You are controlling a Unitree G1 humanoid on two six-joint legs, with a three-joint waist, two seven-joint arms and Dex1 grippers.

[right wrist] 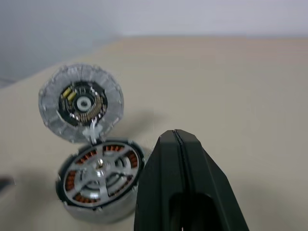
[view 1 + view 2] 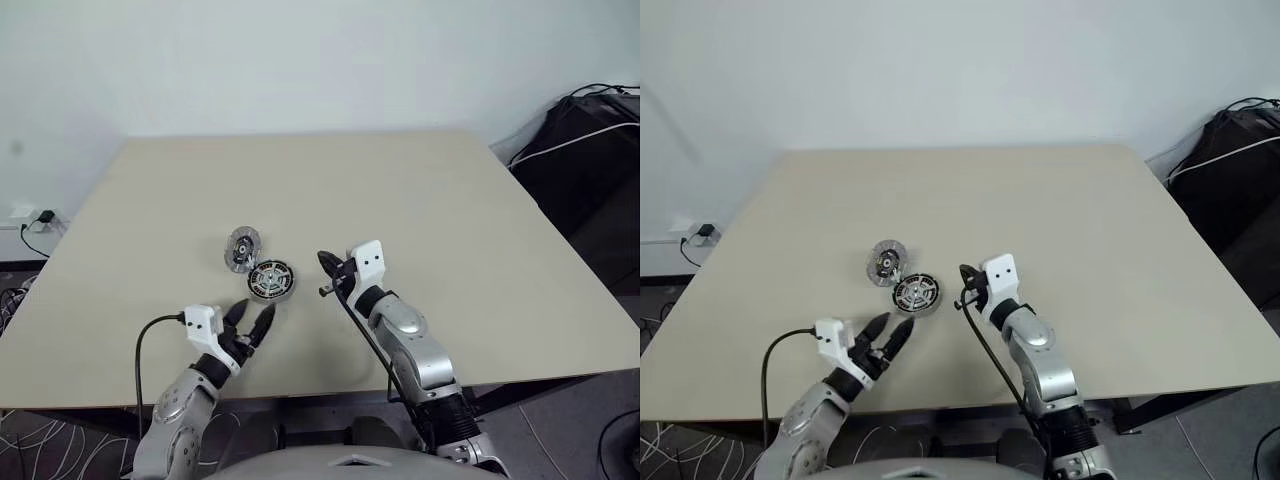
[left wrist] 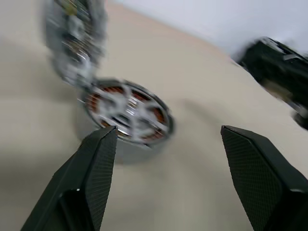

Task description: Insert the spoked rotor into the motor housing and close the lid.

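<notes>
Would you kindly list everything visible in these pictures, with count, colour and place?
motor housing: one, silver rim with copper-brown windings, on the table between the two tools, nearer the left one.
spoked rotor: one, shiny silver, already seated inside the housing.
lid: one, dull grey with a dark centre, open, propped tilted at the housing's far edge.
table: one, beige, holding the parts.
bag: one, black with white cables, beyond the table's far right corner.
cables: several, on the floor at the left.
left tool: one, black fingers open, just short of the housing.
right tool: one, black fingers shut, right of the housing.
</notes>
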